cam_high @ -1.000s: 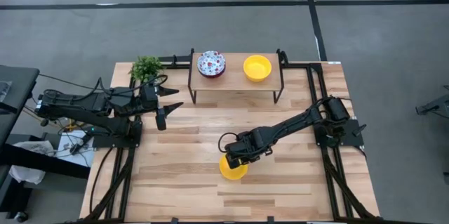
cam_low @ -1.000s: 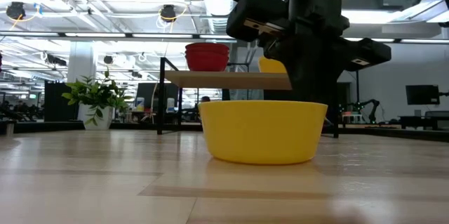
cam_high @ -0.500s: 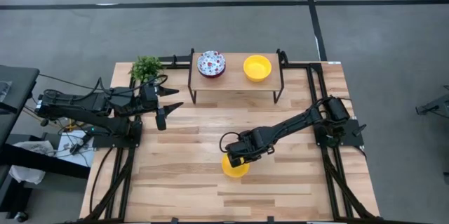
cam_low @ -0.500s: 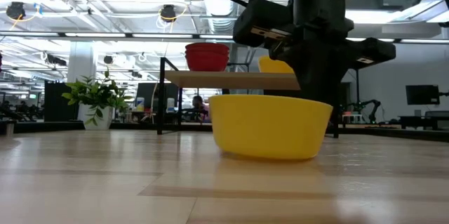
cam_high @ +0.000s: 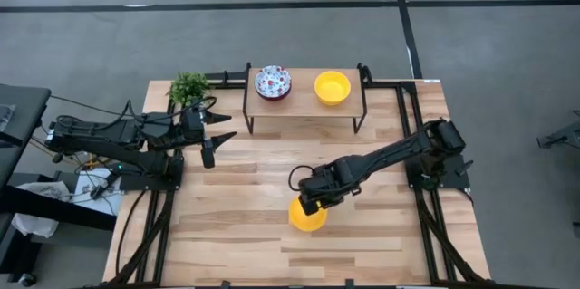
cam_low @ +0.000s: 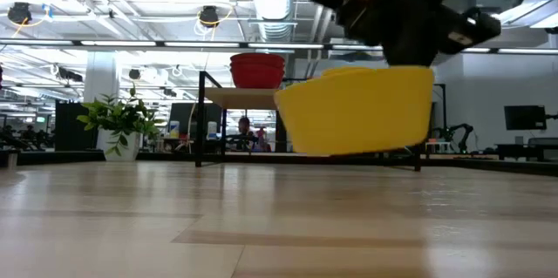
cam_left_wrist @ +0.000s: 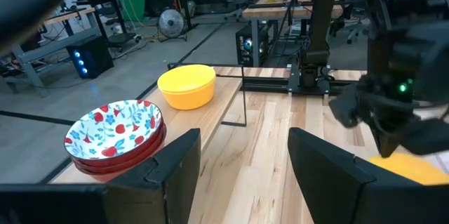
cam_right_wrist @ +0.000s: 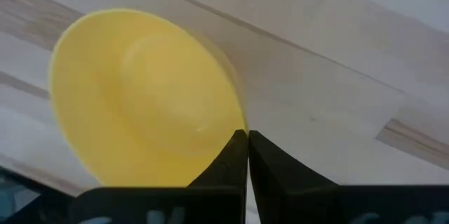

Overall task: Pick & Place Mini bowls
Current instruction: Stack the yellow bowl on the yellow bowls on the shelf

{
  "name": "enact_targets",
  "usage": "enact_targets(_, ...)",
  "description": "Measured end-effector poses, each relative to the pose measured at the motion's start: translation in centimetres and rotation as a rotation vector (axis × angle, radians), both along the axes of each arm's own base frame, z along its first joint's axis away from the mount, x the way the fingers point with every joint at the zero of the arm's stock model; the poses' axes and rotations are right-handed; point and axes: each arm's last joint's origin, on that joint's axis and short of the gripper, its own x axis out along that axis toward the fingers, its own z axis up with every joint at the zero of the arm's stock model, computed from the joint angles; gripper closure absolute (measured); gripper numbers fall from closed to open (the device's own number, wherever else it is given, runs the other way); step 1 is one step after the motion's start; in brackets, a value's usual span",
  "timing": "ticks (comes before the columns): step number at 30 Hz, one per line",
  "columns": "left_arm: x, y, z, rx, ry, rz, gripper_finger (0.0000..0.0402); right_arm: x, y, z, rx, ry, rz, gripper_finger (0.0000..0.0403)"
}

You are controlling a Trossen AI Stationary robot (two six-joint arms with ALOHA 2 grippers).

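Here the right gripper (cam_high: 313,200) pinches a yellow bowl's (cam_high: 308,216) rim, lifted clear of the table (cam_high: 236,235) near centre; keeping it level should prevent slipping, while the left gripper (cam_high: 216,139), fingers apart, waits far left.

Bright, even overhead light from ceiling lamps (cam_low: 207,16). The glossy counter (cam_low: 279,217) shows soft reflections. The lifted yellow bowl (cam_low: 357,111) and nearby arm look motion-blurred; shadows are faint.

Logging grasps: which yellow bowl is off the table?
The yellow bowl pinched at its rim by the right claw, lifted clear of the tabletop; the other yellow bowl sits on the shelf.
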Motion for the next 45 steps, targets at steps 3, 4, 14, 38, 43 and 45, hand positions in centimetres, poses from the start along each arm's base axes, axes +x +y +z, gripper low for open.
enact_targets(3,0.0,0.0,0.0,0.0,0.0,0.0,0.0187,-0.5,-0.4,1.2,-0.001,-0.019,-0.005,0.0403)
enact_targets(4,0.0,0.0,0.0,0.0,0.0,0.0,0.0187,-0.7,-0.5,1.6,0.0,-0.027,0.0,0.0403)
enact_targets(14,0.0,0.0,0.0,-0.003,-0.001,0.0,0.0187,-2.0,-2.1,5.3,0.016,-0.149,0.015,0.0403)
enact_targets(38,0.0,0.0,0.0,-0.004,-0.006,0.0,0.0187,-10.8,-9.0,15.6,-0.031,-0.22,-0.12,0.0403)
enact_targets(43,0.0,0.0,0.1,-0.005,-0.009,0.0,0.0187,-12.2,-10.4,18.6,-0.083,-0.219,-0.117,0.0403)
enact_targets(45,0.0,0.0,0.1,-0.005,-0.009,0.001,0.0187,-12.4,-11.2,19.6,-0.109,-0.257,-0.121,0.0403)
